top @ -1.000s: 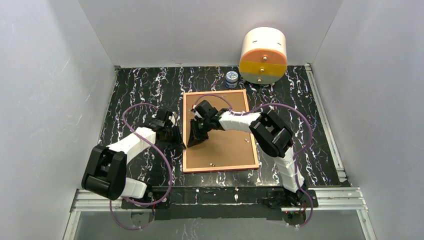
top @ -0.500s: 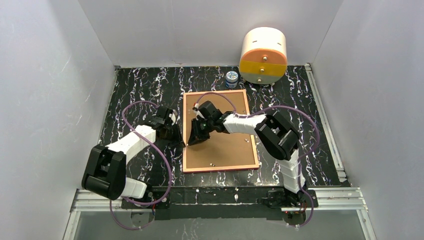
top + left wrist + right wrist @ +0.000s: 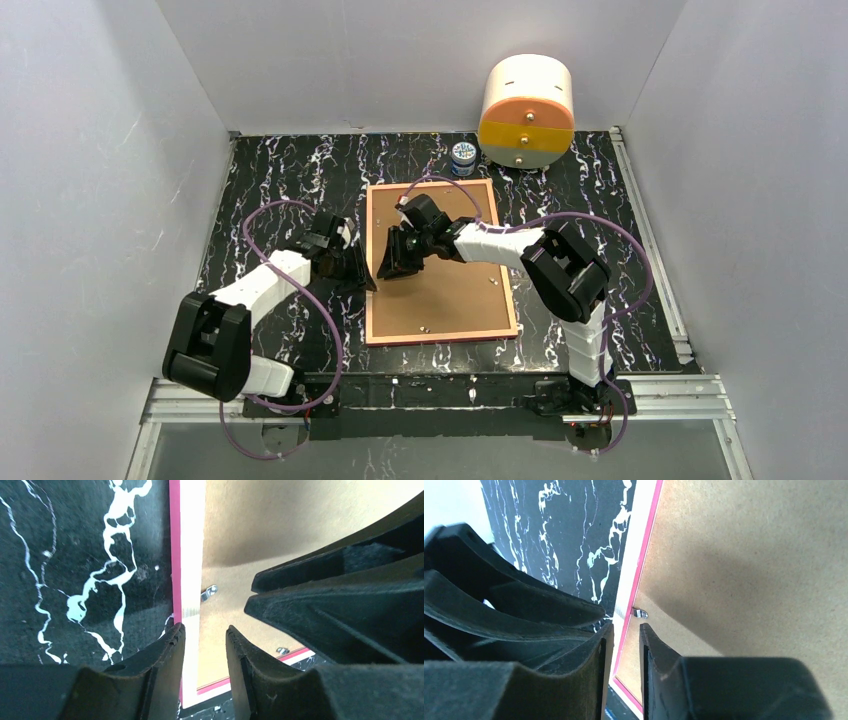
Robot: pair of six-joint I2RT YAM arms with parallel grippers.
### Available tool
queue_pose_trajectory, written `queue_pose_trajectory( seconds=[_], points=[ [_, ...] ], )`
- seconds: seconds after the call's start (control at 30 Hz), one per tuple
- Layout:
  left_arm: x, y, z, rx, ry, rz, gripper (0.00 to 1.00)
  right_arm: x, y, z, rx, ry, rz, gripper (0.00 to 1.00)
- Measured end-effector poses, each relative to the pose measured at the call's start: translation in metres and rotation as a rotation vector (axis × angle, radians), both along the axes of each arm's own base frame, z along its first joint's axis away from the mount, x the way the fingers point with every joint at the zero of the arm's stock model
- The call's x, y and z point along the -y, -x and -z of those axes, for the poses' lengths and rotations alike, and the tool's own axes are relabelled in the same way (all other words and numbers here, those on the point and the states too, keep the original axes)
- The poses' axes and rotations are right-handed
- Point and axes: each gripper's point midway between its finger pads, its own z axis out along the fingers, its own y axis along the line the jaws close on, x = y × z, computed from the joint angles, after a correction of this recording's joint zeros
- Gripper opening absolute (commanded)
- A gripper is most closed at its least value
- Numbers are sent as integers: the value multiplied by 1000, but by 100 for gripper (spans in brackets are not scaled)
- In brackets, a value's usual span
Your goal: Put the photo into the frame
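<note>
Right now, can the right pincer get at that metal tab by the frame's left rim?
Probably yes. The right pincer hangs just short of the metal tab, with nothing between them. The left pincer sits alongside, not across the path.

You've got matt brown fibreboard backing (image 3: 450,290), smooth pink rim on your frame (image 3: 174,555), shiny little metal tab (image 3: 641,613), glossy black marbled tabletop (image 3: 270,170).

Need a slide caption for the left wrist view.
Left gripper, jaws slightly apart, over the rim of the frame, right gripper close alongside above the backing board.
</note>
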Motion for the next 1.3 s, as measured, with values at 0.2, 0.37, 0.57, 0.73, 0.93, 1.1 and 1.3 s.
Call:
queue_pose_trajectory(
  seconds=[0.2,0.37,0.57,0.73,0.93,1.1,1.3],
  points=[
    [2,25,15,-77,36,26,17,4,6,8,-95,24,75,24],
    [6,32,16,-94,71,44,0,9,3,14,-121,55,130,25],
    [9,42,19,-122,91,57,28,22,-17,19,-118,92,201,31],
    [5,24,4,-66,41,42,53,25,-68,12,-76,66,276,39],
    [1,-40,-20,51,-56,-9,66,24,-115,18,-44,47,320,42],
    [-8,-79,-7,58,-152,-61,51,10,-142,18,-29,-3,306,41],
    [-13,-99,29,-35,-189,-87,26,-9,-162,18,-3,-52,284,39]
  ],
)
